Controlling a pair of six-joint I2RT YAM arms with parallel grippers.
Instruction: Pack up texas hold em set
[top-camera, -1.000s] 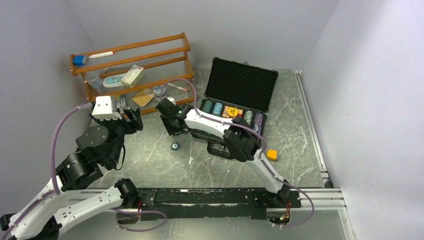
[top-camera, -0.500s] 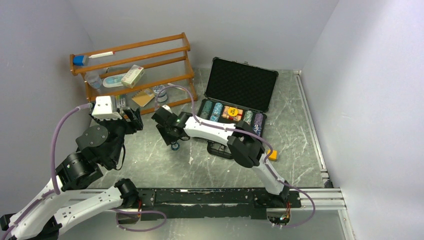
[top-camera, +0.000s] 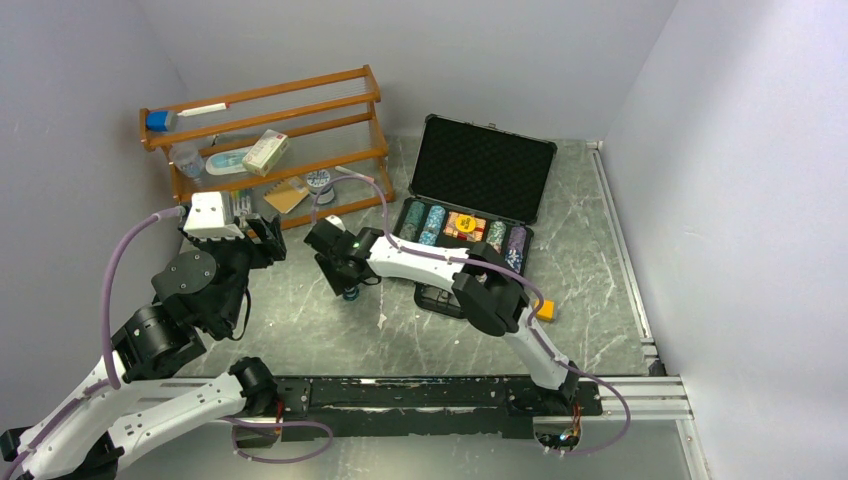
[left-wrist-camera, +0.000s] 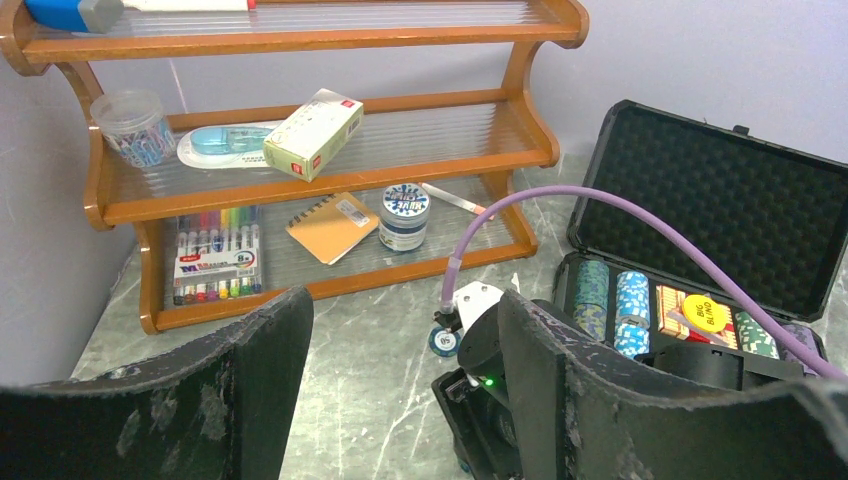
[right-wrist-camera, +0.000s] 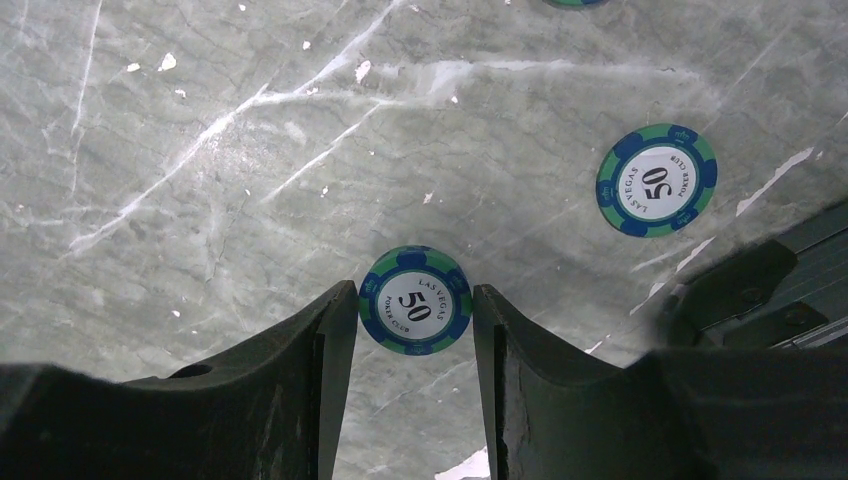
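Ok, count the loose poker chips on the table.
3 chips in the right wrist view: one between the fingers, one nearby, one clipped at the top edge. More may be hidden.

I count two 50 chips (right-wrist-camera: 415, 300) whole, a third's rim at twelve o'clock. One case (top-camera: 483, 170), four chip stacks (left-wrist-camera: 632, 305), one yellow button (left-wrist-camera: 706, 314)

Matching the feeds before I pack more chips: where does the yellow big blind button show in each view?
Top external: the yellow big blind button sits mid-row in the tray of the open case, right of centre.
Left wrist: low on the right, in the same tray between the chip stacks.
Right wrist: not in it.
Shared landmark: the right gripper, left of the case in the other two views.
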